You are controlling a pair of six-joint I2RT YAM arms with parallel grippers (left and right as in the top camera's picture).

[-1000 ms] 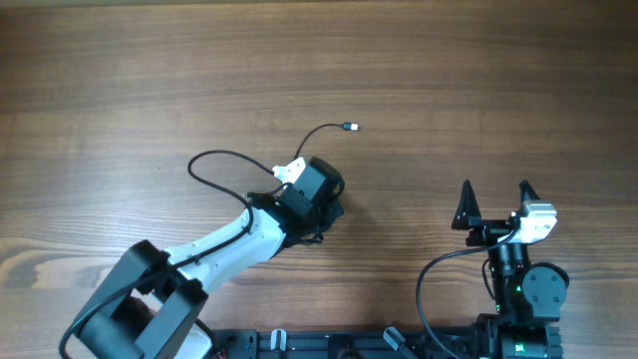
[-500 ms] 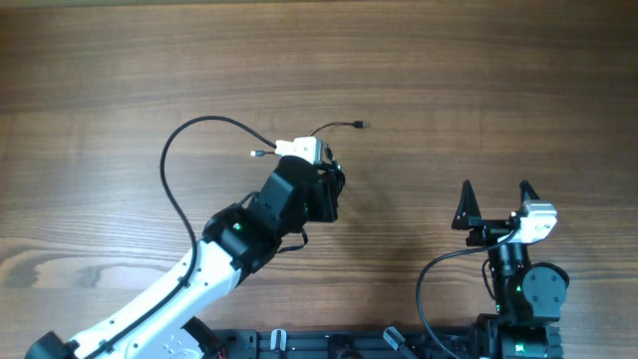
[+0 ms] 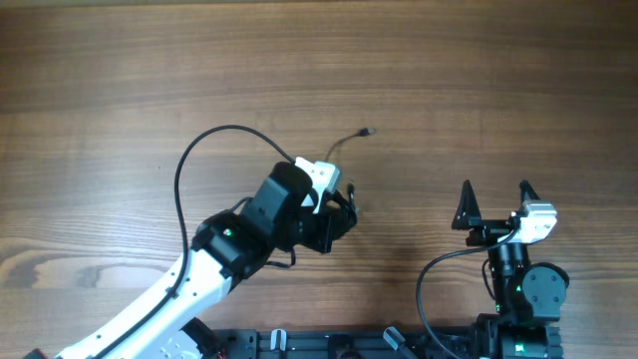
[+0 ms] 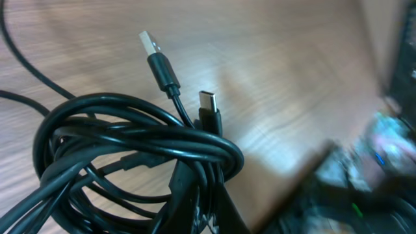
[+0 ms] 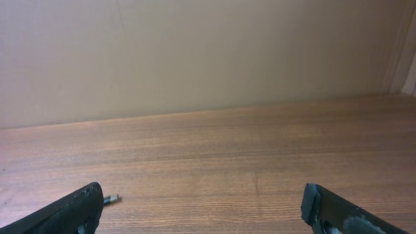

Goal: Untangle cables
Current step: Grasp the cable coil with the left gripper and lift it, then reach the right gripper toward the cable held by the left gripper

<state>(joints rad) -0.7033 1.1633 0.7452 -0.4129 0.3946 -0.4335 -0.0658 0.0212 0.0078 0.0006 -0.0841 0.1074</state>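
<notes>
Loops of black cables (image 4: 136, 143) sit bunched in a tight knot right in front of the left gripper (image 3: 337, 214). The left gripper is closed tight on the cables, and the strands run down toward it at the bottom of the left wrist view. Two plugs stick up out of the knot, away from the gripper. One is a silver plug (image 4: 153, 47). Just beside it is a small dark plug (image 4: 209, 107). From above, the robot's own camera wire swings out in a big arc to the left of this gripper, over the table (image 3: 498, 60). A short strand goes out ahead of the gripper and ends in a tiny plug (image 3: 368, 131). The right gripper (image 3: 495, 199) is well apart from the cables, off to the right. Its jaws stand wide and hold nothing. The tiny plug shows ahead of it, over to its left.
</notes>
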